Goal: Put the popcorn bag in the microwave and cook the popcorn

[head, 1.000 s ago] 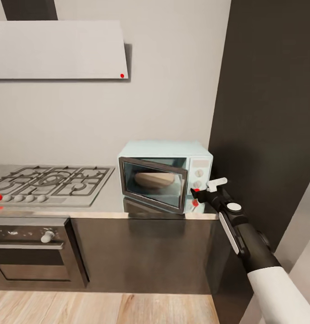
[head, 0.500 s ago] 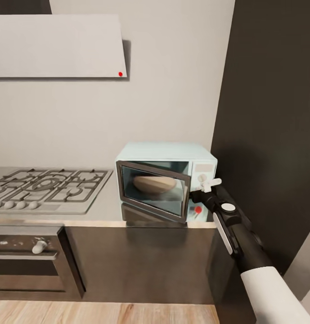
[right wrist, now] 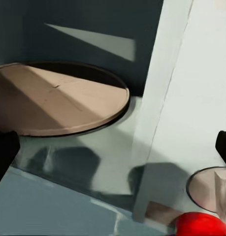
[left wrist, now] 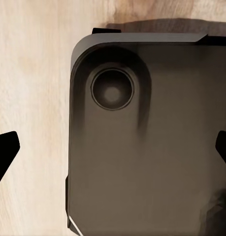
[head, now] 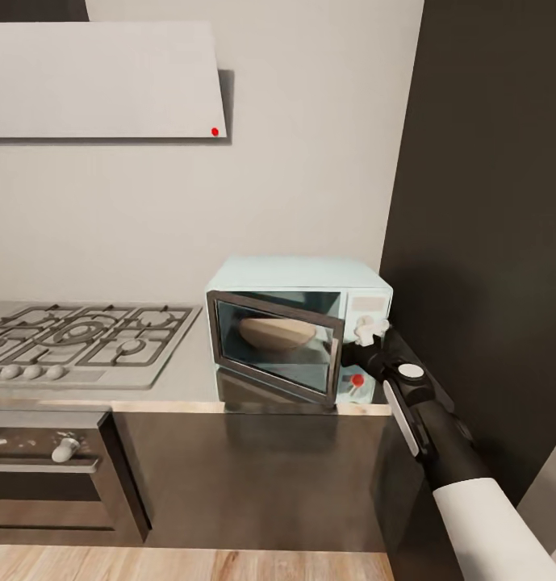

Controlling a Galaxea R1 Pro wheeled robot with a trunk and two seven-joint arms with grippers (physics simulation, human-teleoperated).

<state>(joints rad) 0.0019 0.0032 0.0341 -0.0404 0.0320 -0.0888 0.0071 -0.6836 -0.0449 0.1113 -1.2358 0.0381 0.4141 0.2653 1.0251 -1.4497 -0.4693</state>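
Microwave [head: 300, 323] on countertop [head: 189, 373], right of hob [head: 84, 335], oven [head: 52, 476] below

The right gripper [head: 366, 331] is now closer to the microwave [head: 302, 327]. Its black fingers sit on the light control panel [head: 368, 319] at the knobs, while one second ago they were lower and more to the right, near the red light [head: 357, 379]. The microwave door [head: 276, 345] is a little more open than before. The head camera is also turned slightly, so the stove [head: 84, 337] appears further left.
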